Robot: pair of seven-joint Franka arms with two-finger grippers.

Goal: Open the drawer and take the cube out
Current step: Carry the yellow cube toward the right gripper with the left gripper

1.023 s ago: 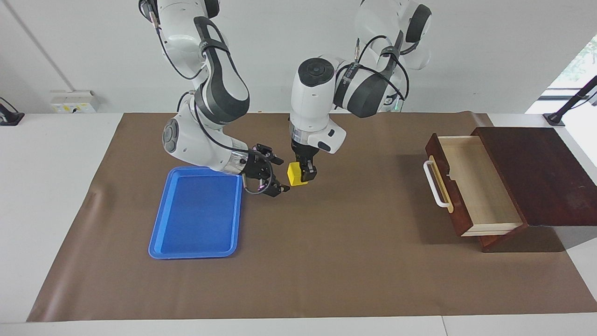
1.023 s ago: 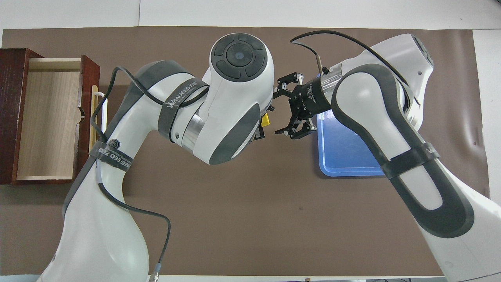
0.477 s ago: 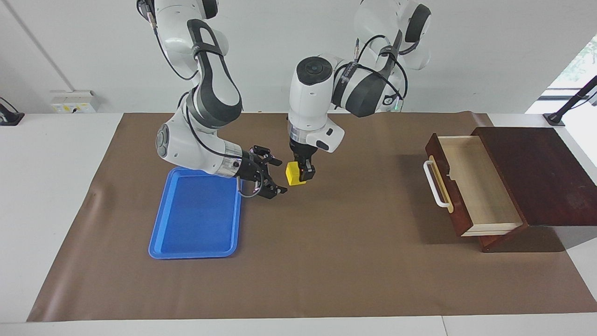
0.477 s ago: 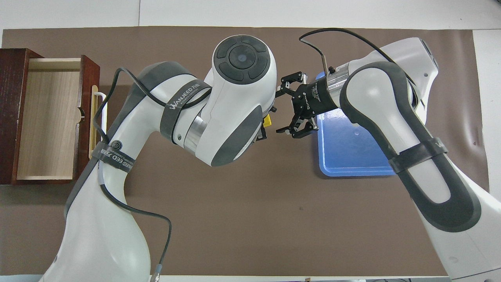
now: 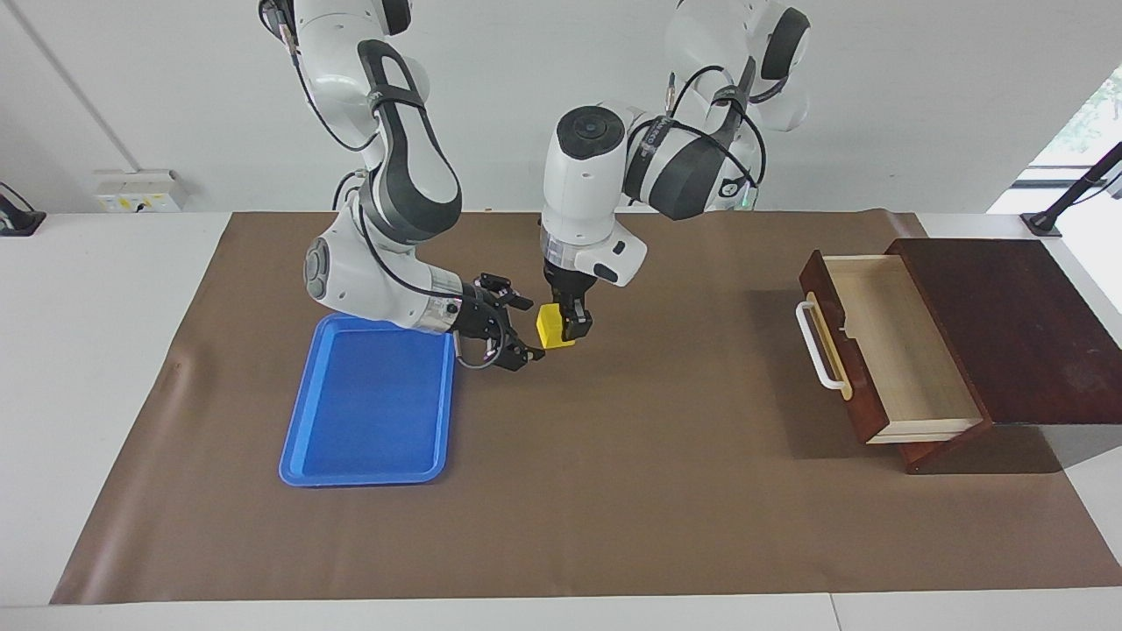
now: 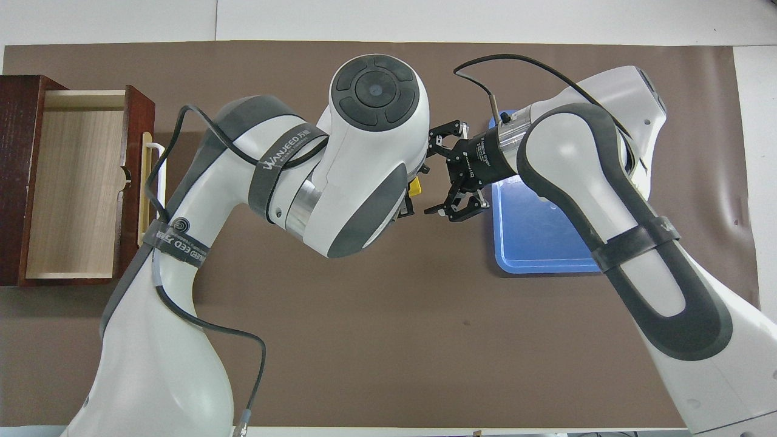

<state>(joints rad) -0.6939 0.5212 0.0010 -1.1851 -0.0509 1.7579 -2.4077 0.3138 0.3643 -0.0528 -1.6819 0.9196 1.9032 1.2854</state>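
The yellow cube (image 5: pixel 550 327) hangs just above the brown mat, with my left gripper (image 5: pixel 561 329) shut on it from above. In the overhead view only a corner of the cube (image 6: pixel 415 188) shows under the left wrist. My right gripper (image 5: pixel 526 329) slants down beside the cube on the tray's side, open, its fingertips (image 6: pixel 427 210) spread on either side of the cube's line, close to it. I cannot tell if they touch it. The dark wooden drawer (image 5: pixel 887 350) stands pulled out at the left arm's end, its light interior bare.
A flat blue tray (image 5: pixel 368 412) lies on the mat toward the right arm's end, right beside the right gripper. The drawer's white bar handle (image 5: pixel 816 346) faces the middle of the table. The brown mat (image 5: pixel 666 491) covers most of the table.
The right gripper has edged a little closer to the cube, its forearm sinking slightly. The left gripper has held the cube still.
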